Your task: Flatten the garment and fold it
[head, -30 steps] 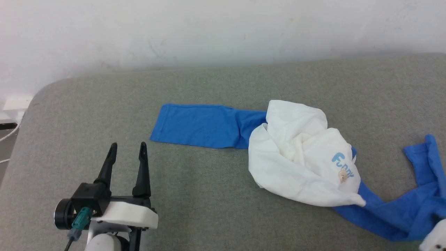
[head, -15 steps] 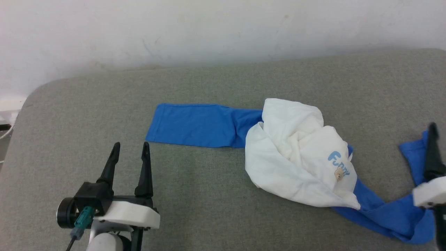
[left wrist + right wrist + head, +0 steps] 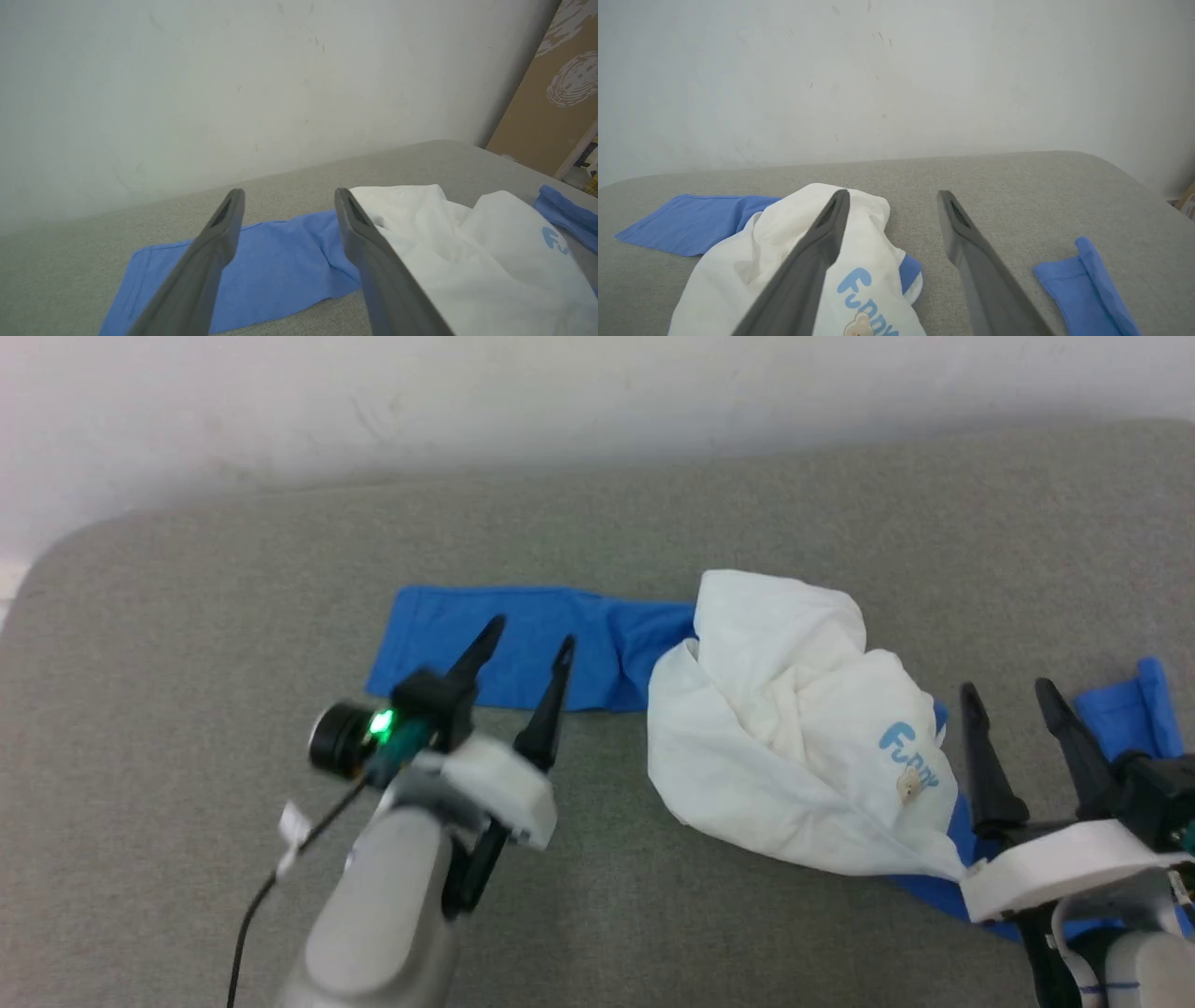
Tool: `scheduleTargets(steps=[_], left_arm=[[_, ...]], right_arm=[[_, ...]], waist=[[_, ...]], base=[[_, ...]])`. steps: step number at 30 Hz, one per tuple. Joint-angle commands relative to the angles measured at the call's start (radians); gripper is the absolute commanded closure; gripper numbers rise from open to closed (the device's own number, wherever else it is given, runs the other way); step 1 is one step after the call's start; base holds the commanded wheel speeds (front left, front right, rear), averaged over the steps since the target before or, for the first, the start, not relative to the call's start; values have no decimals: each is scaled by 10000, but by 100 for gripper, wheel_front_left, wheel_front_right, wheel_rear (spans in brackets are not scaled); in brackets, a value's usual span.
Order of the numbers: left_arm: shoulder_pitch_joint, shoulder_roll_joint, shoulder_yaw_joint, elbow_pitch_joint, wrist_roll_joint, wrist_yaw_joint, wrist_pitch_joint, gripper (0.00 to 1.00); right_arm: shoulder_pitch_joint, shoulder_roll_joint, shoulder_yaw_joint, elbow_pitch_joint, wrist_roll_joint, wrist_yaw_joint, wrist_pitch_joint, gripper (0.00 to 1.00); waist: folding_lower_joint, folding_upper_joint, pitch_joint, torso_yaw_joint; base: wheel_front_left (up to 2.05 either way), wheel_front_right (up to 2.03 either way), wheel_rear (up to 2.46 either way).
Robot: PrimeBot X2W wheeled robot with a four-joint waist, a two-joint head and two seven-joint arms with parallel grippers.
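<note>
The garment (image 3: 794, 747) lies crumpled on the grey padded surface (image 3: 187, 644), its white body bunched in a heap with the blue "Funny" lettering and tan bear facing up. One blue sleeve (image 3: 523, 644) stretches flat to the left; the other blue sleeve (image 3: 1134, 714) trails off to the right. My left gripper (image 3: 527, 639) hovers open over the left sleeve, nothing between its fingers; the left wrist view has that sleeve (image 3: 275, 261) below the fingers. My right gripper (image 3: 1008, 695) stands open just right of the white heap (image 3: 822, 261), above the right sleeve (image 3: 1087, 280), holding nothing.
A white wall (image 3: 560, 401) rises behind the surface, whose rounded corner (image 3: 56, 560) is at the far left. A brown cardboard panel (image 3: 551, 93) stands beyond the right end. Bare grey padding runs along the front (image 3: 653, 915).
The left arm has swung forward and right, bringing its open gripper over the left sleeve. The right gripper has come into view beside the white heap. The camera has also shifted.
</note>
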Motion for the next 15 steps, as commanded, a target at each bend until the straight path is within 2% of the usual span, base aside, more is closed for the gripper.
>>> scheduleTargets(steps=[1, 8, 11, 15], left_arm=[[-351, -3, -81, 212, -95, -58, 167, 0], [-2651, -4, -874, 2528, -1326, 194, 2834, 0], [-3221, -4, -1113, 3309, -1439, 417, 4182, 0], [-3548, -2, -1313, 3910, -1565, 638, 5479, 0]], right_arm=[[-173, 6, 56, 44, 62, -9, -64, 0], [-611, 7, 688, 208, 365, -9, -310, 0], [-732, 7, 908, 322, 450, -9, -422, 0], [-794, 7, 997, 453, 489, -9, -526, 0]], waist=[[-1, 0, 425, -297], [-1, 0, 1320, -1029], [-1, 0, 1523, -1246], [-1, 0, 1611, -1374]], base=[[0, 0, 0], [0, 0, 0], [0, 0, 0], [0, 0, 0]])
